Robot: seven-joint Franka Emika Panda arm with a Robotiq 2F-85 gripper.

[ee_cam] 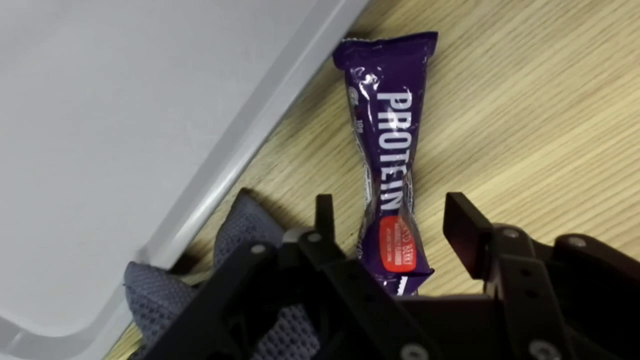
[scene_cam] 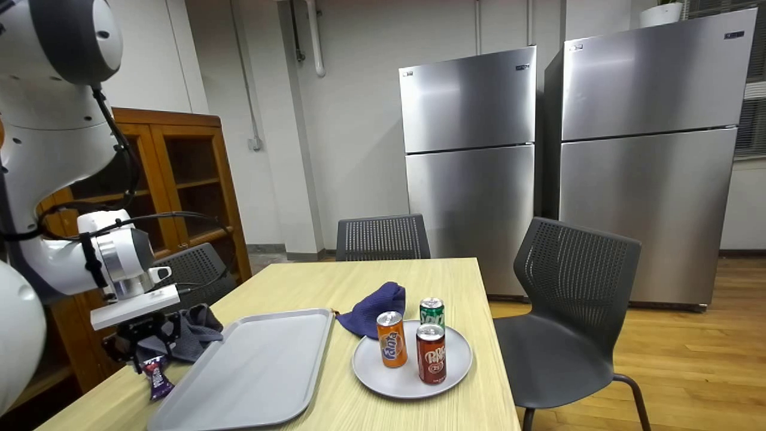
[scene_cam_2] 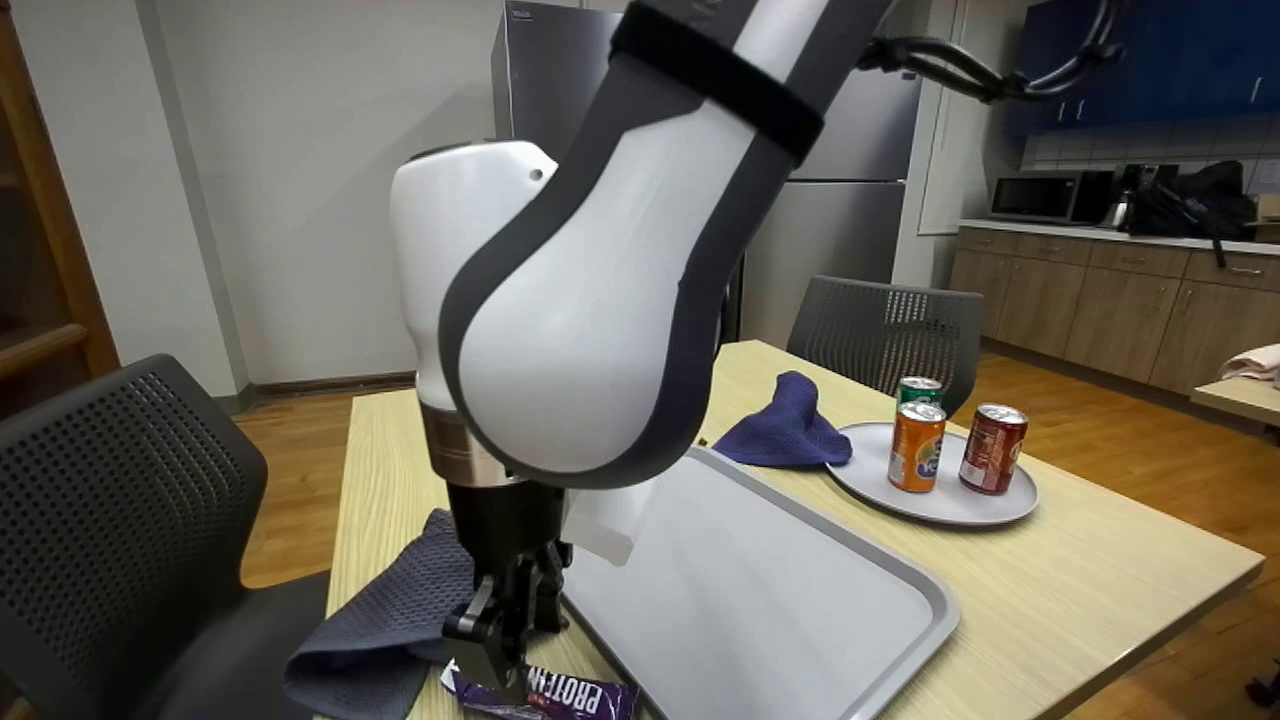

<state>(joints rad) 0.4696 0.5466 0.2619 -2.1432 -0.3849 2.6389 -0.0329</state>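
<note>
Where the bent arm (scene_cam_2: 580, 330) points down, its claw (ee_cam: 391, 225) is spread, the bar (ee_cam: 392, 125) lying between the fingers (ee_cam: 465, 235) on the tabletop (ee_cam: 525, 140), one end by the tray (ee_cam: 125, 125). A grey cloth (scene_cam_2: 390, 610) crowds one finger and overlaps the tray; beyond sit a blue cloth (scene_cam: 374, 311), a plate (scene_cam: 380, 378) of three cans (scene_cam: 392, 341), then fridges (scene_cam: 470, 191).

In the wrist view, the gripper (ee_cam: 392, 225) conceals part of the grey cloth (ee_cam: 160, 292); the picture edge truncates the tray (ee_cam: 115, 130). In both exterior views, the green can (scene_cam: 431, 310) is partly obscured.
</note>
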